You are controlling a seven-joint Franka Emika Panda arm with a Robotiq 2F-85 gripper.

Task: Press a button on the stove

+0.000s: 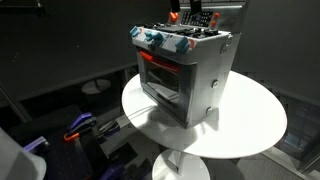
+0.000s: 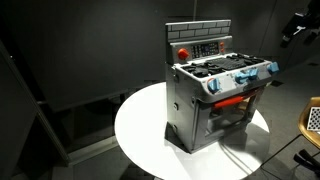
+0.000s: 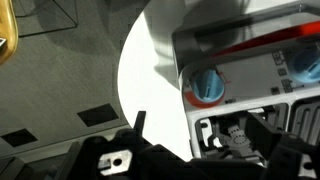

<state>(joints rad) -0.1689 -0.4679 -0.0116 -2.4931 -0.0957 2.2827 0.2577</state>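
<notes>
The stove is a small grey toy oven standing on a round white table. Its front door has a red handle, a row of blue knobs runs along its top front edge, and a dark back panel carries a red button. It shows in both exterior views. In the wrist view I look down on a blue knob and a dark burner. My gripper hangs above the stove's front part, touching nothing. Its fingers are apart and empty. A dark shape at upper right in an exterior view seems to be my gripper.
The table's pedestal stands on a dark floor. Blue and dark clamps sit on my dark base beside the table. A yellow object sits at the left edge of the wrist view. Dark walls surround the scene.
</notes>
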